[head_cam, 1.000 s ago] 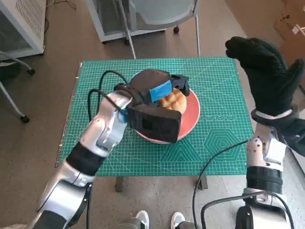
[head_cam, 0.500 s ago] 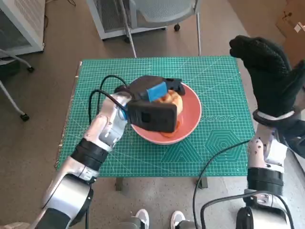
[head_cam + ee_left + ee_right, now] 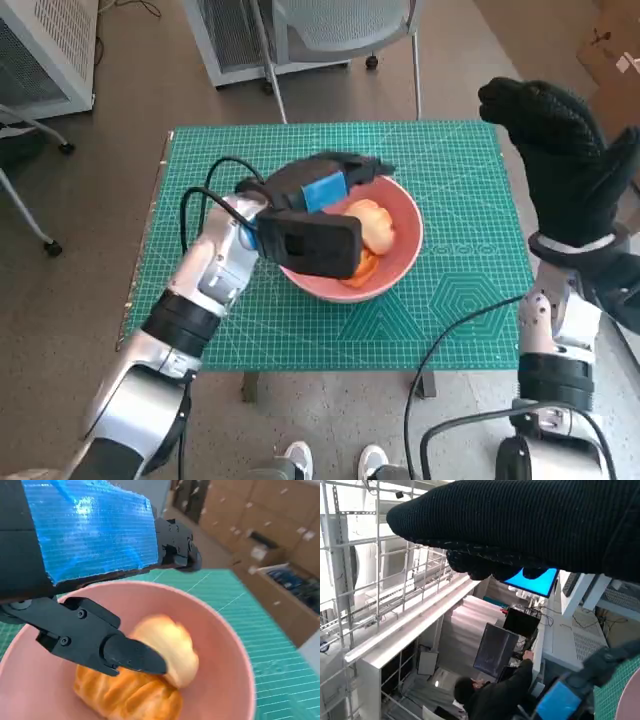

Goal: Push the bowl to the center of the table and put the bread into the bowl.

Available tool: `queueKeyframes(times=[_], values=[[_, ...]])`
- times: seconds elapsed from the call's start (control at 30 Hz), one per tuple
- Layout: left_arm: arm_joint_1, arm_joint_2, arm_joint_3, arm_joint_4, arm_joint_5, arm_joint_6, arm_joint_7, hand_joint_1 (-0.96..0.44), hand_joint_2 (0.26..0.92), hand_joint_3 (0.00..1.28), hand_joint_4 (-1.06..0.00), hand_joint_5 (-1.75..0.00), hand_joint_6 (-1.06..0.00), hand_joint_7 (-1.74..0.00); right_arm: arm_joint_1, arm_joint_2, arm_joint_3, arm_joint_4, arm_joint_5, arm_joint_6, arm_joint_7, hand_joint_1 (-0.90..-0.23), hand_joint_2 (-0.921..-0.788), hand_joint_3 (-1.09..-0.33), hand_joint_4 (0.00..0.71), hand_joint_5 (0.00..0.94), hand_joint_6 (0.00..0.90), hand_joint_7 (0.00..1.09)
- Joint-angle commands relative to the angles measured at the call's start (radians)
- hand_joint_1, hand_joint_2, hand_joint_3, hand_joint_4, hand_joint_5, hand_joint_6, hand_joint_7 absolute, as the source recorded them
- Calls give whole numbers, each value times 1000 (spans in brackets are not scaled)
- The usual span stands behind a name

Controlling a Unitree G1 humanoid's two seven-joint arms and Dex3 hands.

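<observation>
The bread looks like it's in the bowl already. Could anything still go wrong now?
Possibly. The left hand hangs low over the bowl, one finger above the bread; a bump could knock the bread out or tip the bowl. The raised right hand seems clear of everything.

A green gridded surface (image 3: 460, 300) stands on brown floor (image 3: 90, 280); a chair (image 3: 340, 30) and perhaps white cabinets (image 3: 40, 50) beyond it.

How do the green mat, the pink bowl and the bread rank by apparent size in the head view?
1. Green mat
2. Pink bowl
3. Bread, lying in the bowl, partly hidden by the left robot hand.
</observation>
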Motion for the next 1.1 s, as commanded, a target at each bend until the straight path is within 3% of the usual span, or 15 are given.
queueKeyframes(times=[0.03, 0.33, 0.57, 0.67, 0.83, 1.1], values=[[21, 10, 65, 23, -98, -64, -22, -868, 921, 243, 1, 1, -72, -176, -6, -2, 4, 23, -10, 3, 2, -655, -921, -647, 292, 1, 401, 3], [52, 4, 254, 72, -367, -231, -71, -847, 921, 338, 1, 1, -67, -182, -41, -18, 1, 65, -23, -9, 1, -654, -921, -642, 295, 2, 399, 2], [59, -64, 444, 114, -608, -393, -50, -816, 921, 481, 1, 1, -60, -187, -113, -43, -26, 136, -6, 22, -1, -653, -921, -638, 299, 3, 390, 0], [68, -91, 490, 76, -680, -403, -43, -796, 921, 533, 1, 1, -19, -248, -140, -43, -35, 159, -1, 32, -9, -656, -921, -636, 302, 4, 387, 1], [92, -104, 526, 5, -735, -369, -24, -768, 921, 537, 1, 1, -2, -257, -170, -30, -36, 186, -22, 30, -44, -664, -921, -638, 306, 5, 389, 2], [145, -92, 517, -93, -729, -328, -14, -729, 921, 491, 1, 1, 1, -244, -178, -18, -22, 201, -45, 28, -68, -654, -921, -642, 304, 3, 390, 3]])
